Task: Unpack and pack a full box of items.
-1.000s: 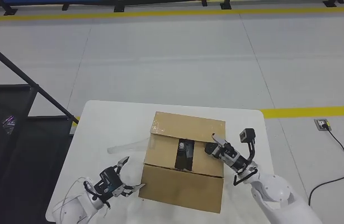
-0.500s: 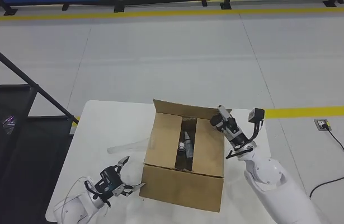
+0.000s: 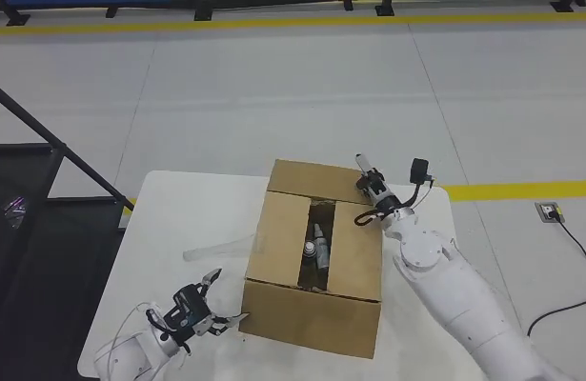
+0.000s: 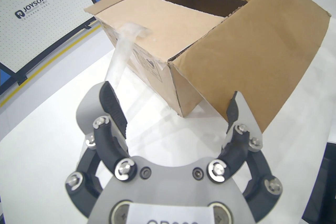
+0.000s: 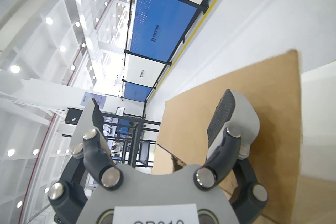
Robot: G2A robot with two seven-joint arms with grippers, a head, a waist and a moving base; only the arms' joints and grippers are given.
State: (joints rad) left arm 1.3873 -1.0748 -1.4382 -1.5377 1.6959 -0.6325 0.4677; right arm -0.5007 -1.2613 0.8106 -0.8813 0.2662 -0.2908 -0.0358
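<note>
A brown cardboard box point(image 3: 312, 286) stands mid-table, its two long flaps lying flat with a gap between them. Through the gap I see a bottle point(image 3: 315, 250) inside. The far flap point(image 3: 316, 179) is folded outward. My right gripper point(image 3: 367, 173) hovers at the box's far right corner, open, one finger over that flap point(image 5: 236, 83); nothing sits between its fingers point(image 5: 223, 109). My left gripper point(image 3: 216, 307) is low on the table beside the box's near left corner point(image 4: 181, 93), open and empty point(image 4: 176, 109). A strip of clear tape point(image 4: 120, 54) hangs from the box's left flap.
The white table point(image 3: 169, 219) has free room left of the box, where the strip of clear tape point(image 3: 212, 250) on its left flap sticks out. A black frame with netting point(image 3: 26, 238) stands past the table's left edge. The box's front side is near the table's front edge.
The right gripper went from above the box's right flap to its far right corner, and the far flap swung up and folded outward. The left arm stayed put.
</note>
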